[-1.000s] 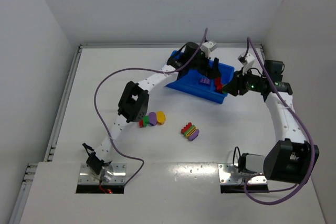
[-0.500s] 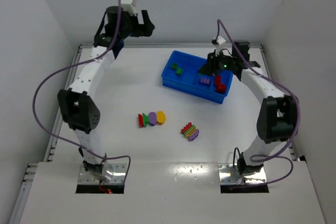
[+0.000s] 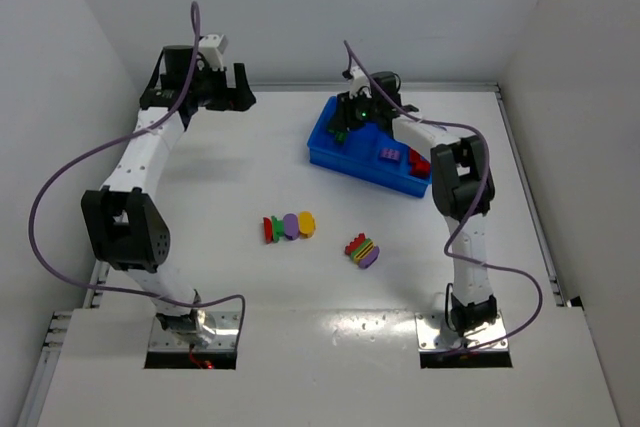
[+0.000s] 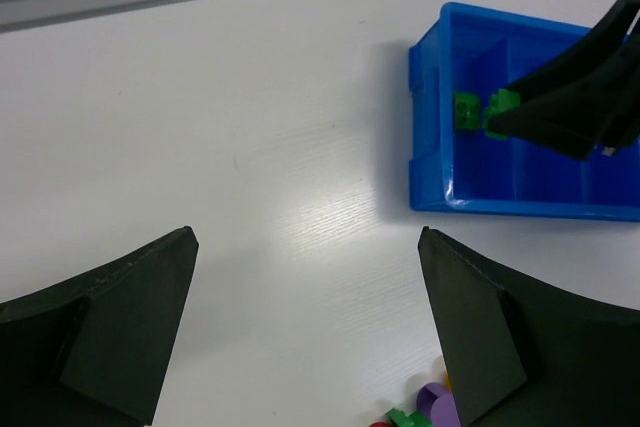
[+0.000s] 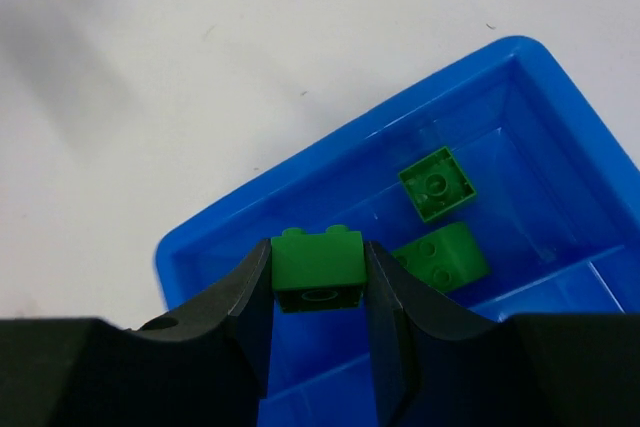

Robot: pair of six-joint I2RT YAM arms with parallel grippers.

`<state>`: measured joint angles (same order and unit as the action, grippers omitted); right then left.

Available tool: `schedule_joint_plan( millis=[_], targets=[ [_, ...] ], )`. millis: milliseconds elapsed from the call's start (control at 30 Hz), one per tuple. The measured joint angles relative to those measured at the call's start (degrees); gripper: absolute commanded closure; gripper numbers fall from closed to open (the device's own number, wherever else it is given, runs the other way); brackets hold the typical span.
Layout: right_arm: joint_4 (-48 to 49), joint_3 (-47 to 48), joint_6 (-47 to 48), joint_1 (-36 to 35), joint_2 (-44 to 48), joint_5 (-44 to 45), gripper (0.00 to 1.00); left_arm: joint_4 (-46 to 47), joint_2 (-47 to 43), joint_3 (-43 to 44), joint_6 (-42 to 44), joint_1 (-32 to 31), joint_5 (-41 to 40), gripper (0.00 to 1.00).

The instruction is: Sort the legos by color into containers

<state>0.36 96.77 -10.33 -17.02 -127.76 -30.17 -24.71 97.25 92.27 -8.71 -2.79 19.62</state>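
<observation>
The blue bin sits at the back centre, split into compartments. My right gripper hangs over its left end compartment, shut on a green brick; the gripper holds it above the compartment floor. Two loose green bricks lie in that compartment. A purple brick and a red brick lie in compartments further right. My left gripper is open and empty, left of the bin; in its own view the gripper looks down on bare table.
Two multicoloured stacks lie on the table: a red-green-purple-yellow row in the middle and a second stack to its right. The row's end shows at the bottom of the left wrist view. Walls close the back and sides.
My right gripper moved left along the bin, from its right end to its left end compartment, carrying the green brick. My left arm swung away from the bin to the back left.
</observation>
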Motion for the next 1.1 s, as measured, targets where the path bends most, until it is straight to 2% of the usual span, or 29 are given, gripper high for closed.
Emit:
schedule_joint_plan(
  millis=[67,100,233,267,400,567,667,867,1100],
  targets=[
    [-0.35,1.97,-0.39,-0.83,-2.58,2.25,0.76,-0.96,-0.74,-0.35,0.74,1.05,0.31,0.00],
    [-0.31,2.82,-0.48,-1.01,-3.61,3.41,0.63,-1.33,-1.01,-0.35,1.01,1.40,0.39,0.00],
    [-0.63,3.67,-0.90,-1.64,-5.42,6.67,0.37,-2.14,-1.60,-0.44,1.88,2.23,1.31,0.00],
    [-0.90,3.67,-0.90,-1.88,-5.46,7.26,0.35,-2.29,-1.66,-0.55,2.12,2.36,1.75,0.00],
    [-0.87,3.69,-0.44,-2.27,-5.46,8.76,0.29,-2.93,-1.70,-1.07,2.75,2.45,3.54,0.00],
    [-0.90,3.37,-0.02,-2.27,-4.92,8.50,0.29,-3.04,-2.69,-3.50,4.11,1.86,6.40,0.00],
    [-1.11,-0.13,0.20,-2.21,-0.76,7.41,0.29,-3.41,-5.66,-7.32,7.02,-0.07,8.96,0.00],
    [-3.45,-9.40,2.95,-0.20,19.34,6.84,0.29,-5.44,-11.63,-13.18,14.78,-11.50,15.06,0.05],
    [-9.27,-25.64,11.04,7.04,46.88,9.92,0.29,-8.35,-11.43,-20.41,27.96,-27.17,15.74,0.06]
  ],
)
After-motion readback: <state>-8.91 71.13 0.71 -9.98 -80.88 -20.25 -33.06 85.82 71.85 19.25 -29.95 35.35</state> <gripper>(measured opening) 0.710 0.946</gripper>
